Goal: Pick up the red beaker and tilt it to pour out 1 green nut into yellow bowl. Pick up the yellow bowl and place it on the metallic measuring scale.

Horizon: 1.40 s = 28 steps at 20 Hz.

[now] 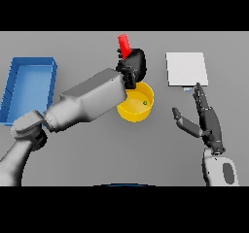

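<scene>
My left hand (133,65) is shut on the red beaker (124,44), holding it above the far rim of the yellow bowl (127,112); only the beaker's upper part shows past the hand. One green nut (144,102) lies inside the bowl near its right wall. The metallic measuring scale (186,68), a pale square plate, sits at the back right. My right hand (205,120) rests open to the right of the bowl, in front of the scale.
A blue rectangular bin (14,89) stands at the left edge of the grey table. My left forearm (85,101) crosses from the lower left toward the bowl and covers the bowl's left rim.
</scene>
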Each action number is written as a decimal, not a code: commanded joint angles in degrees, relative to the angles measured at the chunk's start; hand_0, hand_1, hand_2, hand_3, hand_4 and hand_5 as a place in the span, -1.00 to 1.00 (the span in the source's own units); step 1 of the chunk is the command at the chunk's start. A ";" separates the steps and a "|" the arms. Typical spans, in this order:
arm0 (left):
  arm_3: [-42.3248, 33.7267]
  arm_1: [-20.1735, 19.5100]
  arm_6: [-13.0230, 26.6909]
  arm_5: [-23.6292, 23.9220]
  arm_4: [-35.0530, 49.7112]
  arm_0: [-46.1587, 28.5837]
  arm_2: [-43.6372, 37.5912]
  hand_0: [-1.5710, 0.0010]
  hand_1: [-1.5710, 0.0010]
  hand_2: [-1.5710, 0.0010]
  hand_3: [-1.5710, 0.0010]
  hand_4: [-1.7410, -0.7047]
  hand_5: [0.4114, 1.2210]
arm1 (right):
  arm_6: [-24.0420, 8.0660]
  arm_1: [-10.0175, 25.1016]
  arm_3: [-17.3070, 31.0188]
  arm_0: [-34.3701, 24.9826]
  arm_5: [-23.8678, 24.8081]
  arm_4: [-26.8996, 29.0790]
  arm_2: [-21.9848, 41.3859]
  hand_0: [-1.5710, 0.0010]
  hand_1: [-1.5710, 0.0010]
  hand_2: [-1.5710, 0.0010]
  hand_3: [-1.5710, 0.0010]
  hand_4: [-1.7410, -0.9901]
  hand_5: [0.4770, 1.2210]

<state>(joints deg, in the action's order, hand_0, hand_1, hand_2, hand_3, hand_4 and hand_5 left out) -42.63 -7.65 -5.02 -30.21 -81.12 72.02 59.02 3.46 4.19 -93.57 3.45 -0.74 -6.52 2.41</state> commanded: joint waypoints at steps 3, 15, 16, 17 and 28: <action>0.03 -0.93 -0.23 0.57 -1.24 1.37 0.31 -1.00 -1.00 -1.00 -1.00 -1.00 1.00 | -1.32 0.32 -0.37 -0.53 0.63 -0.88 0.11 1.00 1.00 1.00 1.00 0.34 -0.71; 7.71 -9.44 1.38 7.44 1.84 19.65 -15.50 -1.00 -0.87 -0.87 -0.77 -0.67 0.97 | 0.20 0.85 -0.21 -1.13 -1.82 1.59 -0.16 1.00 1.00 1.00 1.00 0.29 -0.58; 10.09 -10.16 2.79 7.56 3.02 21.15 -18.35 -1.00 -0.90 -0.89 -0.81 -0.64 0.98 | 0.38 0.89 -0.24 -0.86 -2.01 1.32 0.19 1.00 1.00 1.00 1.00 0.26 -0.57; 11.95 -10.14 3.26 8.39 3.66 21.72 -20.02 -1.00 -0.92 -0.91 -0.85 -0.61 0.98 | 0.06 0.67 0.45 -1.51 -1.98 1.06 0.40 1.00 1.00 1.00 1.00 0.24 -0.56; 23.24 -24.12 19.48 19.02 29.82 13.26 -54.09 -1.00 -0.99 -0.99 -0.78 -0.97 1.00 | 1.84 2.02 1.39 -3.05 -2.17 0.14 0.66 1.00 1.00 1.00 1.00 0.19 -0.54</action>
<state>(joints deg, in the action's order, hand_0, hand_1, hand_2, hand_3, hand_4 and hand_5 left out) -19.33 -31.81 14.56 -11.32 -51.28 85.20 4.94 5.18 6.19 -92.18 0.38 -2.91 -6.38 3.08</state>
